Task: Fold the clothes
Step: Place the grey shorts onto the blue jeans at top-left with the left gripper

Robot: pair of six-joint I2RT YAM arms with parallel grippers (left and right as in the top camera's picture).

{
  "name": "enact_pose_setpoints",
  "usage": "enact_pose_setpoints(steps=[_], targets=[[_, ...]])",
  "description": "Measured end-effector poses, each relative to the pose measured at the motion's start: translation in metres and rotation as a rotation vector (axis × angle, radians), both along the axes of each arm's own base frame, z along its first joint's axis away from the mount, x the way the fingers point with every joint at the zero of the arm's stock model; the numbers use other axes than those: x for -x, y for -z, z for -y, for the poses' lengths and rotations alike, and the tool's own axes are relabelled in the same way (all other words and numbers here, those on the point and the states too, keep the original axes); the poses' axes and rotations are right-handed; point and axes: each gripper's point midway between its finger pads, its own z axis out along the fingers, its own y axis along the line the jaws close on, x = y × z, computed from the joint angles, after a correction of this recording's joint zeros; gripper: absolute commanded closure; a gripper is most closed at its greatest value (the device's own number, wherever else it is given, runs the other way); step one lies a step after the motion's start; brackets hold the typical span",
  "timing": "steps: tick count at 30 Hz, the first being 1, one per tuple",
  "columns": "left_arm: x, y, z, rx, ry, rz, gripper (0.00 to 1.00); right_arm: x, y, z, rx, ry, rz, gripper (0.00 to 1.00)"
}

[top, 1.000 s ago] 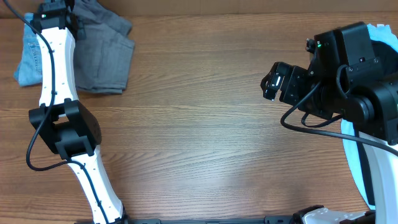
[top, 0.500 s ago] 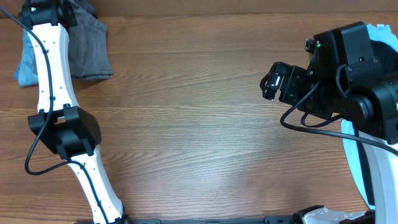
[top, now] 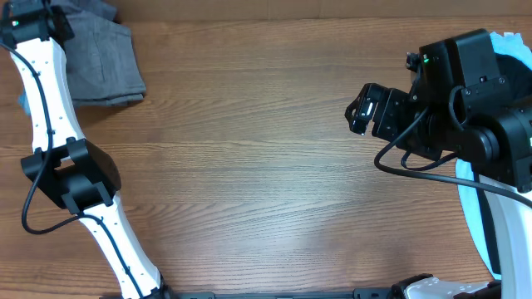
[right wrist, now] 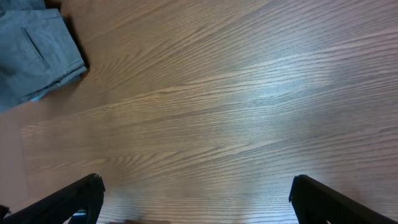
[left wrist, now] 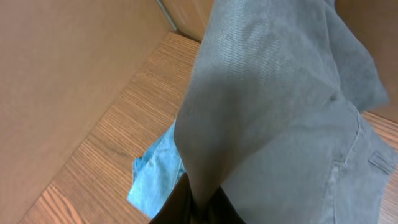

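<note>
Grey trousers [top: 101, 56] lie at the table's far left corner, one end lifted. My left gripper [left wrist: 200, 202] is shut on a fold of the grey trousers [left wrist: 273, 106], which hang in front of its camera. A light blue garment [left wrist: 157, 180] lies under them on the wood; in the overhead view only a sliver of it [top: 23, 98] shows beside the arm. My right gripper [top: 360, 114] is open and empty above the bare table at the right; its two fingers [right wrist: 196, 199] stand wide apart. The trousers also show in the right wrist view [right wrist: 34, 53].
The left arm [top: 50, 124] runs along the table's left side. A light blue and white object [top: 499, 208] sits at the right edge behind the right arm. A brown wall [left wrist: 62, 68] borders the table's far left corner.
My left gripper has pulled the grey trousers further left toward the table's corner. The blue garment is now almost hidden behind the arm. The right arm has not moved.
</note>
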Motion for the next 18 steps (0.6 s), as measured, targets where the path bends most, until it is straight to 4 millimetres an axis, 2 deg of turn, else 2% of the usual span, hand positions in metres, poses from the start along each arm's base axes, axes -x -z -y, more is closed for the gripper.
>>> enact_pose_setpoints(steps=[2, 3, 4, 5, 6, 8, 10, 14, 15, 17, 18], targets=[[-0.012, 0.01, -0.008, -0.029, 0.015, 0.011, 0.66, 0.001, 0.0, -0.001, -0.006, -0.004, -0.003, 0.0], [-0.015, 0.013, -0.01, -0.042, 0.026, 0.008, 0.48, 0.001, 0.0, -0.002, -0.009, -0.005, -0.003, 0.0], [-0.023, 0.013, -0.013, -0.063, 0.036, 0.028, 0.39, 0.001, 0.0, -0.003, -0.015, -0.009, -0.006, 0.0], [-0.025, 0.016, -0.014, -0.074, 0.044, 0.026, 0.24, 0.001, 0.0, -0.003, -0.017, -0.01, -0.006, 0.0], [-0.027, 0.018, -0.015, -0.078, 0.047, 0.023, 0.14, 0.002, -0.001, -0.004, -0.021, -0.013, -0.007, 0.0], [-0.03, 0.02, -0.017, -0.091, 0.056, 0.023, 0.12, 0.002, -0.001, -0.005, -0.024, -0.014, -0.009, 0.0], [-0.028, 0.021, -0.02, -0.093, 0.055, 0.018, 0.04, 0.002, -0.001, -0.005, -0.028, -0.017, -0.01, 0.0], [-0.024, 0.024, -0.021, -0.09, 0.056, -0.007, 0.05, 0.003, -0.001, -0.007, -0.037, -0.023, -0.014, 0.0], [-0.021, 0.028, -0.021, -0.079, 0.053, -0.025, 0.07, 0.003, -0.001, -0.008, -0.04, -0.024, -0.015, 0.0], [-0.017, 0.034, -0.018, -0.053, 0.049, -0.041, 0.24, 0.004, -0.001, -0.008, -0.043, -0.027, -0.016, 0.0], [-0.014, 0.039, -0.014, -0.031, 0.059, -0.064, 0.37, 0.004, -0.001, -0.008, -0.044, -0.027, -0.016, 0.0]])
